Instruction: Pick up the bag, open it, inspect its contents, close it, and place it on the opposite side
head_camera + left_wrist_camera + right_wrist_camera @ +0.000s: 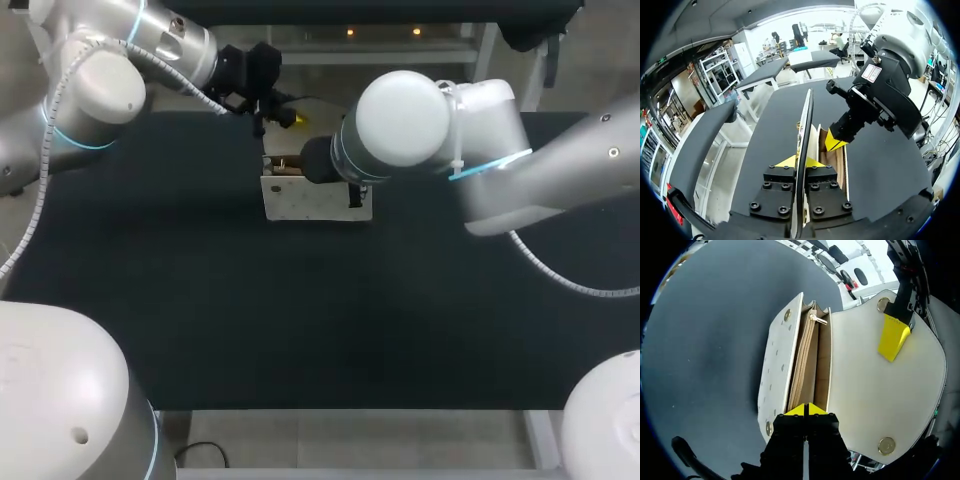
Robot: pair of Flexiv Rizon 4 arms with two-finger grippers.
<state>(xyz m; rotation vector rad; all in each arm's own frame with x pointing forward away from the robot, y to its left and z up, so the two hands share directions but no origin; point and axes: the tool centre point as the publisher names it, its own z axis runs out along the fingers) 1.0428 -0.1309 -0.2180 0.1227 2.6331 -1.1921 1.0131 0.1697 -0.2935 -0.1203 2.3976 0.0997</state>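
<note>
A white studded bag [310, 200] stands at the table's back edge. Its flap [875, 390] is lifted back, baring a tan inside with a zipped pocket [801, 360]. My left gripper [801, 161] is shut on the flap's edge [806, 120], which runs edge-on between its yellow tips; it also shows behind the bag as the left gripper [287, 117]. My right gripper [805, 410] is shut, its tips together over one end of the bag's mouth, with nothing seen between them. From the left wrist, the right gripper [833, 143] points down into the opening.
The bag rests on a dark table mat [200, 300]. My right arm's large wrist [400, 115] hangs over the bag's right end and hides its fingers in the head view. Bare mat lies to the bag's left, right and front.
</note>
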